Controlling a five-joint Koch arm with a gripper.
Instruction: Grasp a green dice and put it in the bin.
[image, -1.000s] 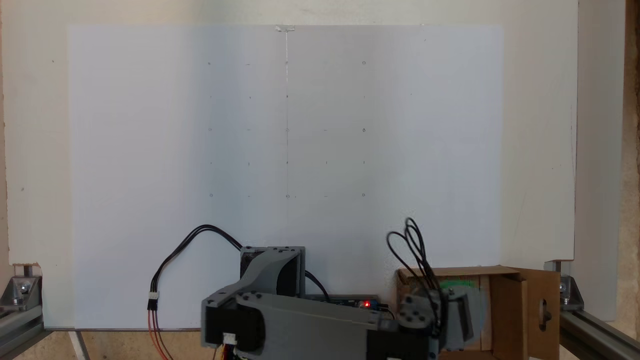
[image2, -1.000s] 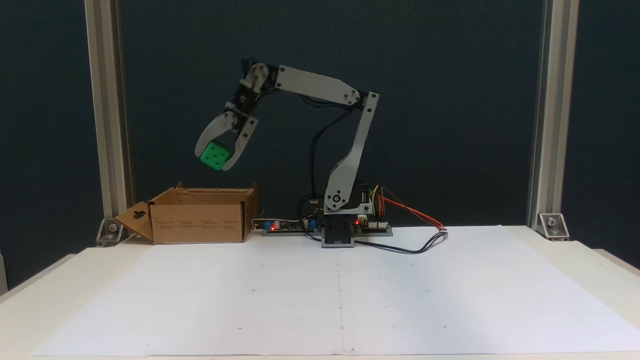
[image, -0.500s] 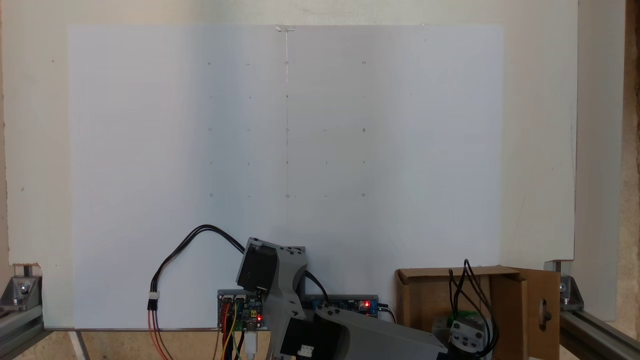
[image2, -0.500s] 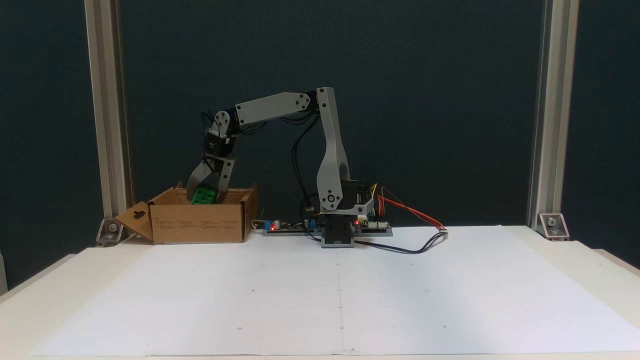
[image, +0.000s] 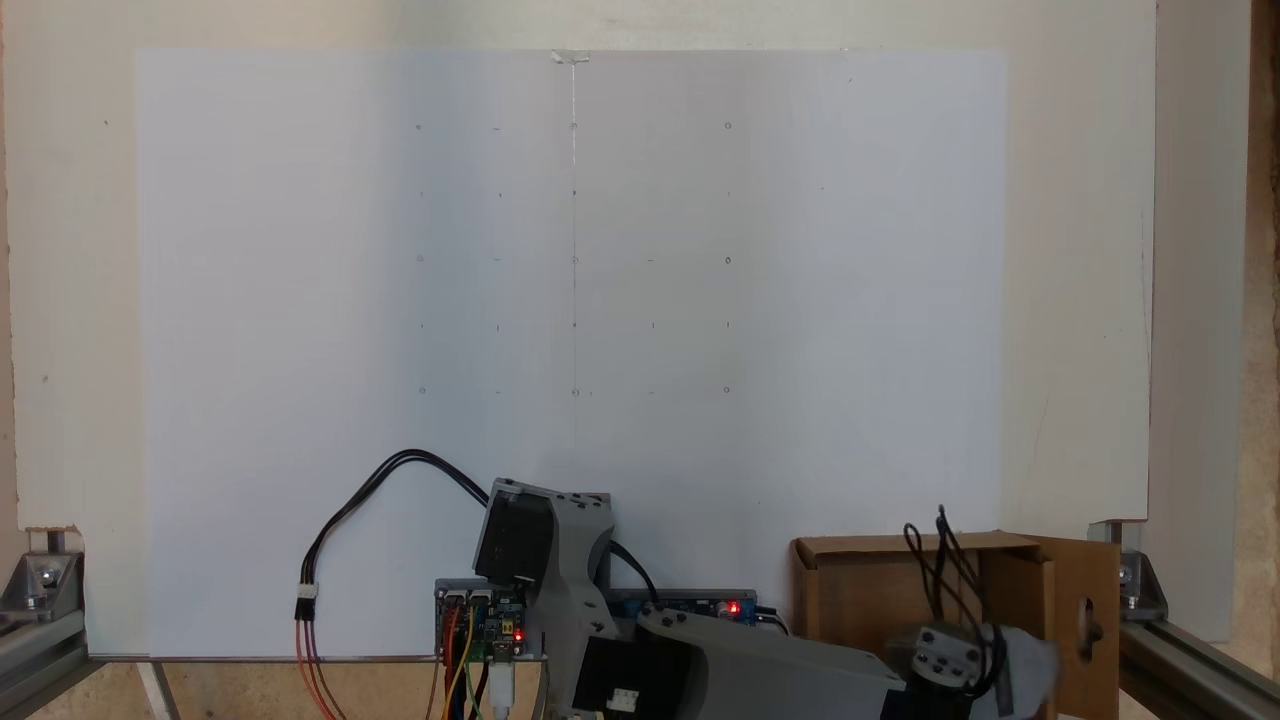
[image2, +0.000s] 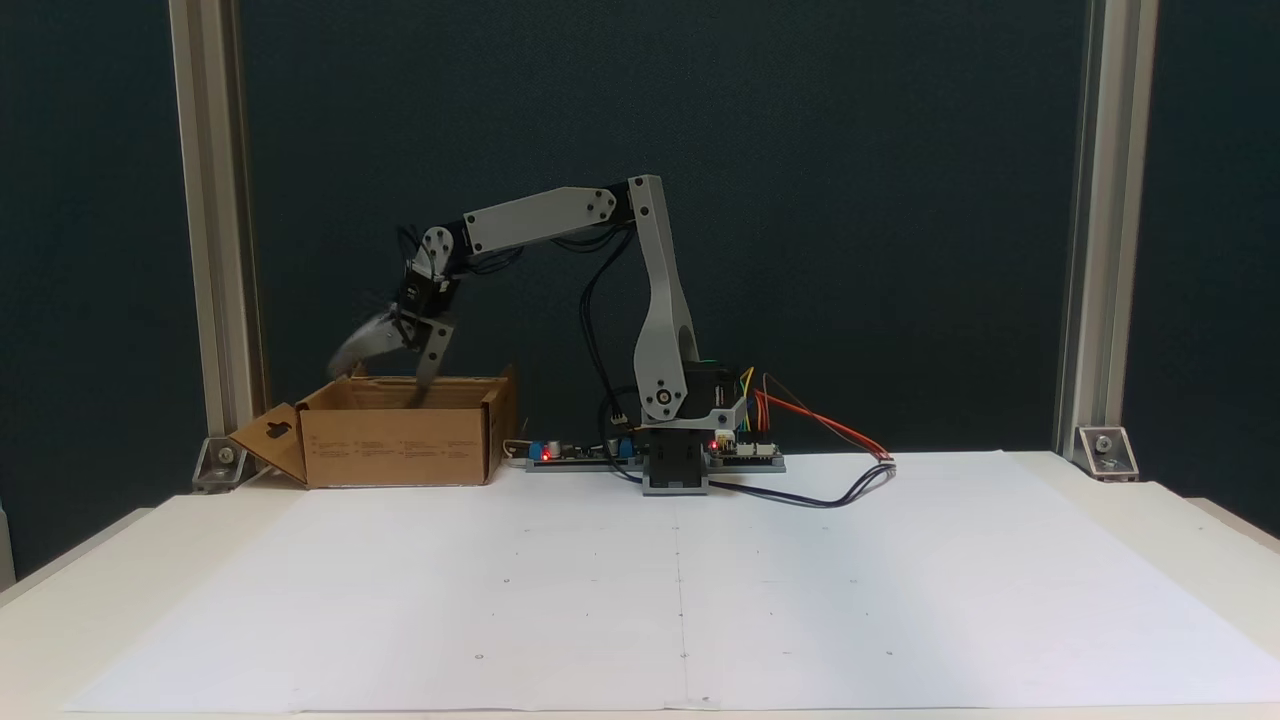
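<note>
Arm bent over, forearm sloping down toward the bin (image2: 395, 440) at 9 o'clock of the base. Gripper (image2: 380, 368) hung just above its rim, jaws spread, nothing held. Green dice hidden from both fixed views.
</note>
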